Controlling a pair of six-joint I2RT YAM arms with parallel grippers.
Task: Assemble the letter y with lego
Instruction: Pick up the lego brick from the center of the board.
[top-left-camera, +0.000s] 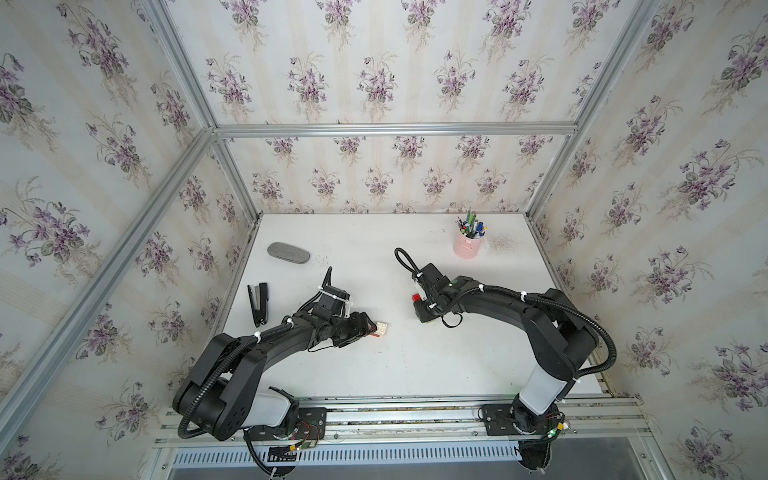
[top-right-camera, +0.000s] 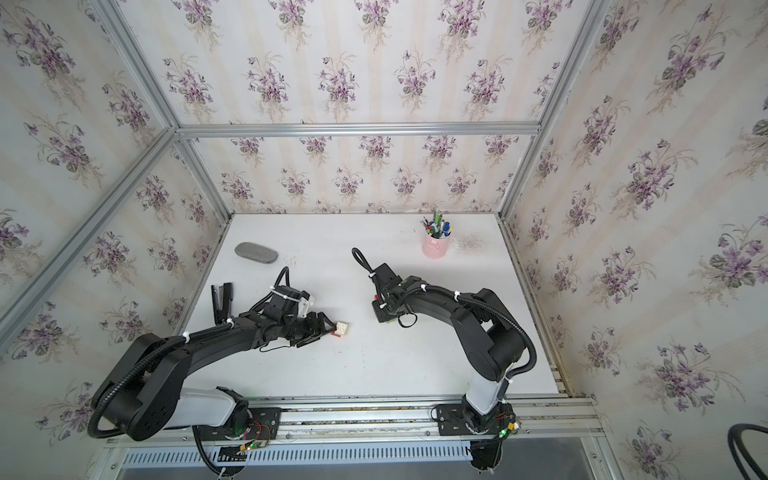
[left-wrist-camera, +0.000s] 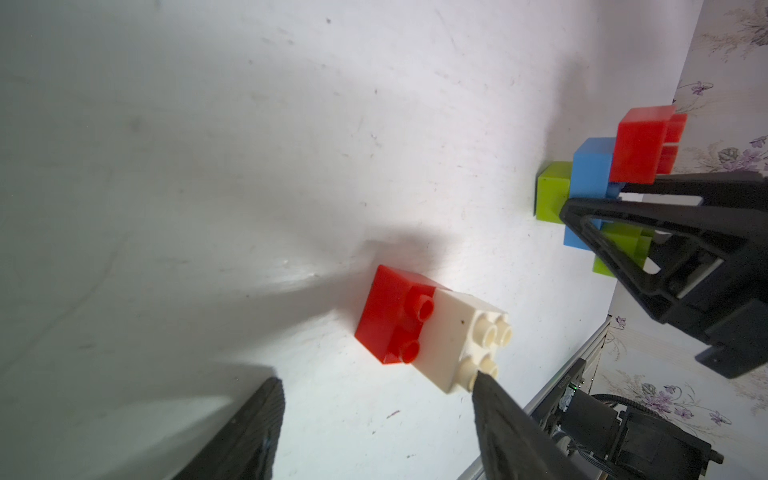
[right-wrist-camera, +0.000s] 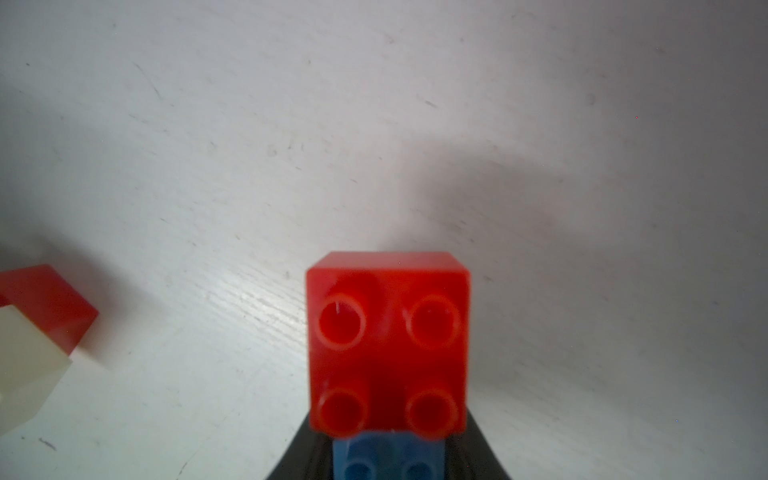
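The lego is in two joined groups. A red brick (left-wrist-camera: 390, 316) with a white brick (left-wrist-camera: 461, 345) pressed on it lies on the table, also seen in both top views (top-left-camera: 382, 329) (top-right-camera: 342, 328). My left gripper (left-wrist-camera: 376, 390) (top-left-camera: 368, 330) is open just left of this pair, and one fingertip (left-wrist-camera: 484, 386) touches the white brick's corner. My right gripper (right-wrist-camera: 388, 465) (top-left-camera: 422, 305) is shut on a blue brick (right-wrist-camera: 388, 459) (left-wrist-camera: 590, 174). The blue brick carries a red brick (right-wrist-camera: 388, 345) (left-wrist-camera: 640, 149) and two green bricks (left-wrist-camera: 550, 199) (left-wrist-camera: 619, 249), held low by the table.
A pink pen cup (top-left-camera: 467, 247) stands at the back right. A grey oval case (top-left-camera: 289, 252) and a black stapler (top-left-camera: 258, 303) lie at the left. An aluminium rail (top-left-camera: 415, 405) runs along the front edge, and papered walls close in the other sides.
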